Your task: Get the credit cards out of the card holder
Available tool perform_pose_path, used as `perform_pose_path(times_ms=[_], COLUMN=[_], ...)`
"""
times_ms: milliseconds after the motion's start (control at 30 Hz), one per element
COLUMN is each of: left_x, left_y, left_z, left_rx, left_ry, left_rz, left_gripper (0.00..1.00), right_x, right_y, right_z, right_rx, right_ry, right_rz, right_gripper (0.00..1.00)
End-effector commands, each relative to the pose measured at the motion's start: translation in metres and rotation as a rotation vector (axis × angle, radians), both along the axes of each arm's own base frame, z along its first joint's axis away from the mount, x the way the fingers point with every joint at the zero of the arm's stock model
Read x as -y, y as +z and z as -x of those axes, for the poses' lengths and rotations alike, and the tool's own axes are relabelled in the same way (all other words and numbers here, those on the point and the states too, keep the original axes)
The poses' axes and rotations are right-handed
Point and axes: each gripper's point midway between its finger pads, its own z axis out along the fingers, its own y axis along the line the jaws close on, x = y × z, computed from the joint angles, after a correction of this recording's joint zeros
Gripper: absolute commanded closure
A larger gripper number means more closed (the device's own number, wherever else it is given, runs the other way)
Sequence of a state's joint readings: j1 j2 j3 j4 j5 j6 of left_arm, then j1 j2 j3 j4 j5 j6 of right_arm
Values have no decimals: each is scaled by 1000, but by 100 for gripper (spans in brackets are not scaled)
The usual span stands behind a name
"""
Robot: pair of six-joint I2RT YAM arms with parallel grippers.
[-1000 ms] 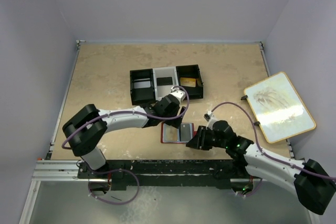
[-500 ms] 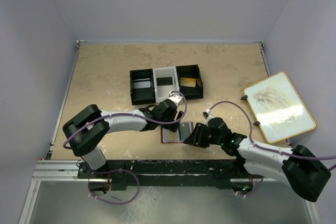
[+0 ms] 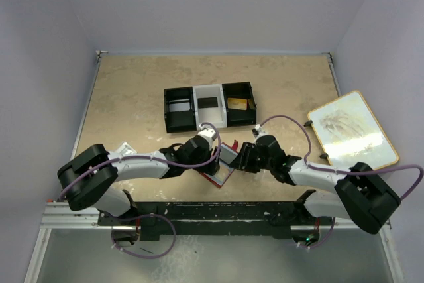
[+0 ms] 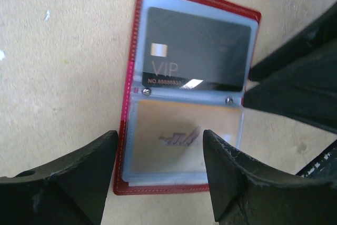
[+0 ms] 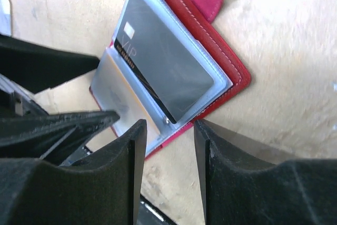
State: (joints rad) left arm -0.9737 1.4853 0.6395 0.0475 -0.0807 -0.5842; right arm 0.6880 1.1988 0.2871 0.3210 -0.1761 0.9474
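The holder (image 4: 131, 77) lies open on the table (image 4: 52, 77) between the 2 arms, with a black card (image 4: 197, 51) in 1 clear sleeve and a tan card (image 4: 184, 135) in the other. Both cards look light, stiff and slick, so they are probably best pinched by an edge at the sleeve mouth. The left gripper (image 4: 158, 146) is spread wide and empty, straddling the tan half. The right gripper (image 5: 169, 130), partly open and empty, hovers just beside the holder's edge.

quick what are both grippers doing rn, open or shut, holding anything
left gripper: open, holding nothing, over the small red folding card holder
right gripper: open, narrower gap, holding nothing
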Motion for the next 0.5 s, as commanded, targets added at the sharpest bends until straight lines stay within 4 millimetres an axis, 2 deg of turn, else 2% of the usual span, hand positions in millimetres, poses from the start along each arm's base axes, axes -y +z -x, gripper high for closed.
perform_pose_path(times_ms=[0,167,333,467], left_x=[11,9,22,24], left_y=[9,3,7,11], left_z=[23,43,59,58], left_rx=[-34,-38,-34,-1], left_ry=[19,78,64,78], left_rz=[121,181,216,173], left_gripper=[38,38,38,38], right_x=[-8,-17,-30,-25], right_y=[3,6,6,6], right_z=[-17,-33,-43,-52], right_rx=[87,127,136,141], right_ry=[103,151,217,196], right_rz=[70,118,140,195], right_gripper=[56,57,57,58])
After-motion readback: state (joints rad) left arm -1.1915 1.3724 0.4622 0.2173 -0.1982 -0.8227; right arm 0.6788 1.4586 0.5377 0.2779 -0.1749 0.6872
